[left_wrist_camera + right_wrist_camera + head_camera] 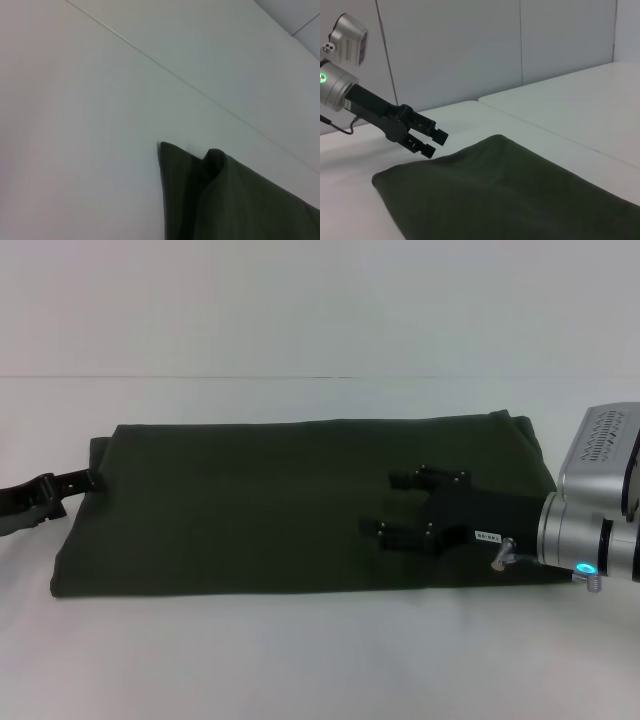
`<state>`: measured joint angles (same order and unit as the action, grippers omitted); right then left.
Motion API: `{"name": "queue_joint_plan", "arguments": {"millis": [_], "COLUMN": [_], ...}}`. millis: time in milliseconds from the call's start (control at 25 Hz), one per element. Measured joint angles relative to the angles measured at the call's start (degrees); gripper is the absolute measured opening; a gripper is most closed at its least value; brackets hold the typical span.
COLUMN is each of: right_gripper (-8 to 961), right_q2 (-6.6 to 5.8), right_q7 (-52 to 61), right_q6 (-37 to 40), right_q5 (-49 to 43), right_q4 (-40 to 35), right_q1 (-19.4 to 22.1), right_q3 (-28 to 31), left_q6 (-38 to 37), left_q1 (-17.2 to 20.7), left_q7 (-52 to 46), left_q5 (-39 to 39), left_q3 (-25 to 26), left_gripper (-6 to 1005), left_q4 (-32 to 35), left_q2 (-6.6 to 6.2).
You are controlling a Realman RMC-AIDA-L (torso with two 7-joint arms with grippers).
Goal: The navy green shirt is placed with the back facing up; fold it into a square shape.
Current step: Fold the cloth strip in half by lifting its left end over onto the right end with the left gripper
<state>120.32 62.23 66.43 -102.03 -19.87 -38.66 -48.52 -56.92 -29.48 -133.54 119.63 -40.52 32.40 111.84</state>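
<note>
The right gripper (pixel 390 503) hovers over the navy green shirt (pixel 270 500), jaws parted and empty. The left gripper (pixel 88 480) sits at the shirt's left edge, jaws wide apart. The shirt lies folded into a plain flat rectangle on the white table (pixel 300 660).

The navy green shirt (pixel 260 505) is showing plain dark olive, seemingly with no print. The surface (pixel 300 660) is showing white. The right gripper (pixel 400 505) is showing black, its wrist silver.

Right hand (pixel 392 505) spread wide; left hand (pixel 85 482) low, fingers parted.
</note>
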Motion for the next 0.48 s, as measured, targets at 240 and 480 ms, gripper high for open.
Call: {"name": "queue_joint_plan", "arguments": {"millis": [240,480], "right_gripper": [855,855], "right_q2": [0.0,0.0], "right_q7": [-0.02,-0.01], "right_q6": [0.0,0.02], "right_q5": [0.04,0.08], "right_q4": [0.12,0.21], "right_q1": [-0.25,-0.38], "right_q3": [-0.03,-0.05], "left_q6": [0.63,1.2], "left_q1": [0.01,-0.02], "left_q7": [0.62,0.77], "left_q5": [0.08,0.14], "left_q3": [0.16,0.08], "left_gripper": [866,868], "left_q4": [-0.22,-0.76], "left_q2": [0.33,0.53]}}
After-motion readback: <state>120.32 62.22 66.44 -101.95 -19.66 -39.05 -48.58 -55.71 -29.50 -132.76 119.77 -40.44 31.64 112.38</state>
